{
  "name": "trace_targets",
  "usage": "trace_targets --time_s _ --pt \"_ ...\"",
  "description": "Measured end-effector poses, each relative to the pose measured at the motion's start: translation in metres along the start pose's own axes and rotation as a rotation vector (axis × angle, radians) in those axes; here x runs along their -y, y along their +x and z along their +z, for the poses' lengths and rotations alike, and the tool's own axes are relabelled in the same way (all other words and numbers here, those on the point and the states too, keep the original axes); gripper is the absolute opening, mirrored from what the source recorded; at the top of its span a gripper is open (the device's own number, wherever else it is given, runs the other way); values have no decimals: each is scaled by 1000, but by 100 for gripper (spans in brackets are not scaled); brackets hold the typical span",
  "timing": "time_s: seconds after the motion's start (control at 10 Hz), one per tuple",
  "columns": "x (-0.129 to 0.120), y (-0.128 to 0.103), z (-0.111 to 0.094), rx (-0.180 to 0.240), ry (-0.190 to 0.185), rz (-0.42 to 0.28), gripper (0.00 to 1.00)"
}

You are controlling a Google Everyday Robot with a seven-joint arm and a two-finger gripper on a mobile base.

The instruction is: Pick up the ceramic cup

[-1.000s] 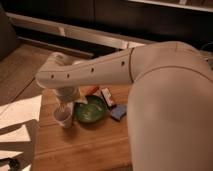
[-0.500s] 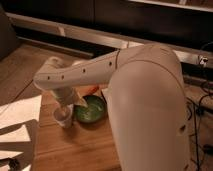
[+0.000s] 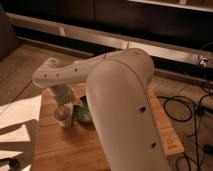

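Observation:
The ceramic cup [image 3: 64, 118] is small, pale whitish-pink and tapered. It stands upright on the wooden table [image 3: 65, 147], just left of the green bowl [image 3: 82, 112]. My gripper [image 3: 63, 106] hangs straight down from the white arm, directly over the cup's rim. The bulky white arm [image 3: 125, 105] fills the centre and right of the view and hides most of the bowl and the table behind it.
Patches of bright sunlight lie left of the table, with a dark object [image 3: 10, 162] at the lower left. Black cables [image 3: 187, 107] lie on the floor to the right. A dark cabinet front [image 3: 100, 20] runs along the back.
The arm has swung further across the view, now covering most of the bowl and the things to its right. The gripper stays over the cup.

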Motion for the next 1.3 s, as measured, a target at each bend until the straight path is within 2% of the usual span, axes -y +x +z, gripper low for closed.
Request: trace_targets --time_s 0.2,0.3,0.6,0.8,0.9,1.1,1.2,1.3 --pt "-2 -4 17 -49 -7 17 64" --pt "-1 -4 27 -75 -2 25 58" --pt "-3 -10 37 -96 -1 41 30" --pt "-11 -15 34 -91 -42 56 8" --pt "-18 -16 27 -81 -75 59 1" --pt "-31 -14 2 -55 -134 45 0" --pt "-36 -9 -21 -27 -164 32 0" --pt "-38 -2 -45 8 -171 14 0"
